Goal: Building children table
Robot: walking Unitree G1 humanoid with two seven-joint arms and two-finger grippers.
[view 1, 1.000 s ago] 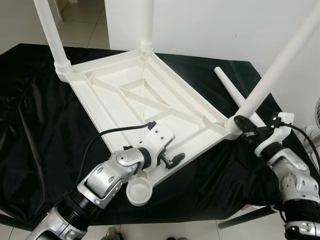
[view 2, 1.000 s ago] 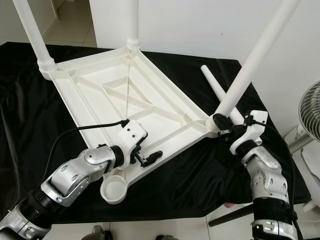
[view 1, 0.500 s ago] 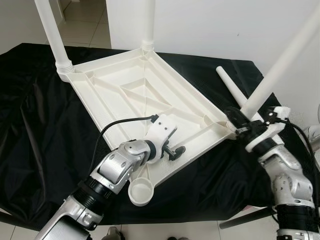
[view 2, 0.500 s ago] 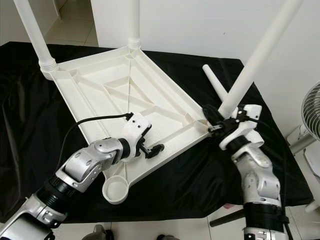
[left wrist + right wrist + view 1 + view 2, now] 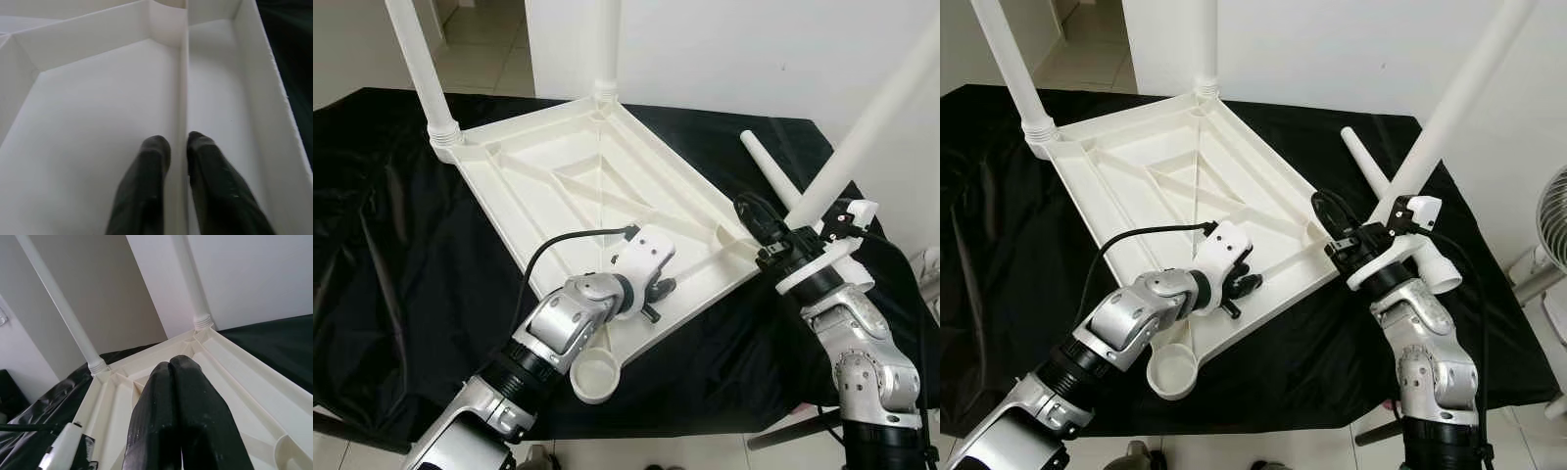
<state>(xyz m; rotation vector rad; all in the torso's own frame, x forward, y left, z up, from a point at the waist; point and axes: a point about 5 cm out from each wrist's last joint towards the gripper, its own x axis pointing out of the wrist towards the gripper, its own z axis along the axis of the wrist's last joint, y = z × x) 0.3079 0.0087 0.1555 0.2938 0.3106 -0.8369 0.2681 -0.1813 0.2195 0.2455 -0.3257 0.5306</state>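
The white plastic table (image 5: 558, 166) lies upside down on black cloth. Two legs stand in its far sockets (image 5: 416, 59) (image 5: 607, 39), and a third leg (image 5: 871, 117) rises slanted from the right corner. A loose leg (image 5: 769, 171) lies on the cloth behind that corner. The near corner socket (image 5: 597, 375) holds nothing. My left gripper (image 5: 656, 299) rests near the front edge, its fingers (image 5: 151, 156) closed astride a thin rib (image 5: 184, 73) of the underside. My right gripper (image 5: 747, 211) sits by the base of the slanted leg, fingers (image 5: 171, 382) pressed together, nothing between them.
Black cloth (image 5: 391, 255) covers the work surface and hangs over its front edge. A white wall stands close behind. A fan (image 5: 1555, 230) stands off the right side. Tiled floor shows at the far left.
My left gripper has shifted slightly near the table's front edge and lowered onto a rib. My right gripper has swung up and left, from below the slanted leg's socket to over the table corner.
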